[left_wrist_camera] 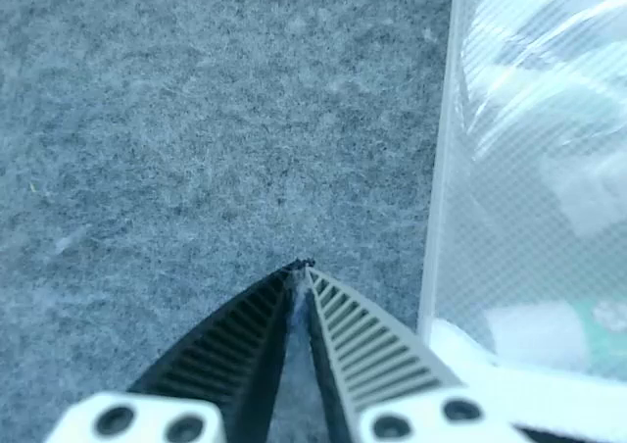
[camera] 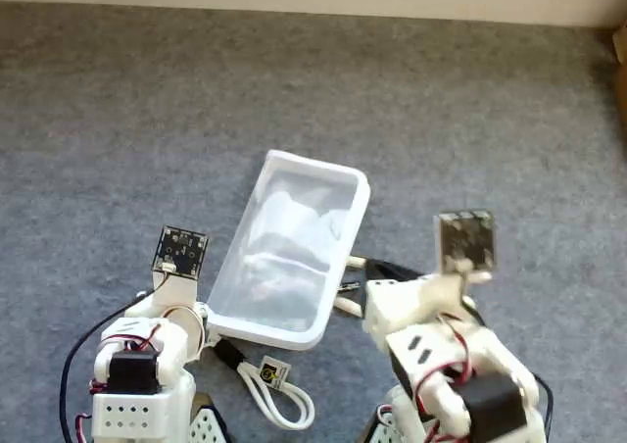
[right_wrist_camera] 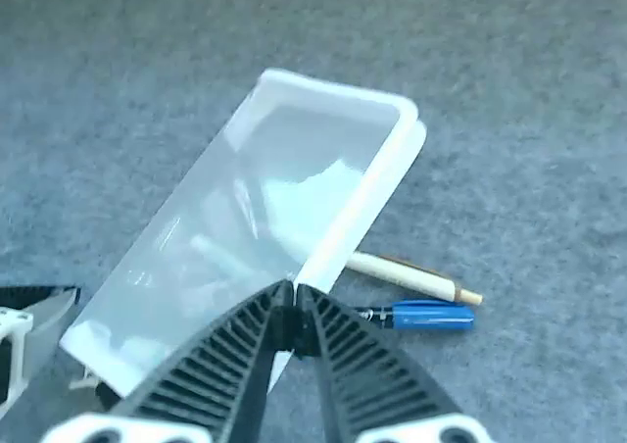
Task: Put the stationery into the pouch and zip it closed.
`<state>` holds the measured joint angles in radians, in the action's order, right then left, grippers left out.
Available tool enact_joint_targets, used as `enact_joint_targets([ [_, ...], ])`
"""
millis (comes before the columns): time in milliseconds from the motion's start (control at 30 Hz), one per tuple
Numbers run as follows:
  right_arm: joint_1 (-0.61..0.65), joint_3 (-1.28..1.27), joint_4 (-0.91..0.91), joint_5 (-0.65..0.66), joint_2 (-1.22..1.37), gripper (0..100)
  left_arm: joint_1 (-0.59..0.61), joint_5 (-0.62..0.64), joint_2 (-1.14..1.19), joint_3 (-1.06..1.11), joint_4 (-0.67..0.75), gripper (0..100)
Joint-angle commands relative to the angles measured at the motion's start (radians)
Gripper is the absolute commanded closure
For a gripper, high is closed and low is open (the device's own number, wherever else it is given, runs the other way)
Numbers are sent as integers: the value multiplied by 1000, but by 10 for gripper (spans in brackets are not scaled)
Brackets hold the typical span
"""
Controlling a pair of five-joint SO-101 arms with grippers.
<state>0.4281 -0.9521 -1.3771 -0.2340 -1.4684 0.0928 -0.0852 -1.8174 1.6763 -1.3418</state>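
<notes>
Opening step judged in hand: nothing is gripped yet. The translucent pouch [camera: 294, 247] is laid aslant on the grey surface [camera: 118, 120], between the two arms. A beige pen [right_wrist_camera: 407, 274] and a blue pen [right_wrist_camera: 423, 316] are seen just beside its right edge, outside it, close to the right arm. The left gripper [left_wrist_camera: 299, 276] is held over bare surface left of the pouch, fingers pressed together, empty. The right gripper [right_wrist_camera: 292, 311] is likewise closed on nothing. Next, the right fingers would need to be spread and lowered over one pen. Whether the pouch mouth is open cannot be told.
</notes>
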Motion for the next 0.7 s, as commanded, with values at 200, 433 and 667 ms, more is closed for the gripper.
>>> enact_joint_targets([
  [200, 392, 130, 8, 189, 298, 946, 5, 5, -5, 18, 17, 993],
  [433, 499, 130, 8, 288, 375, 751, 5, 5, -5, 18, 17, 993],
  [667, 552, 130, 8, 413, 464, 704, 5, 5, -5, 18, 17, 993],
])
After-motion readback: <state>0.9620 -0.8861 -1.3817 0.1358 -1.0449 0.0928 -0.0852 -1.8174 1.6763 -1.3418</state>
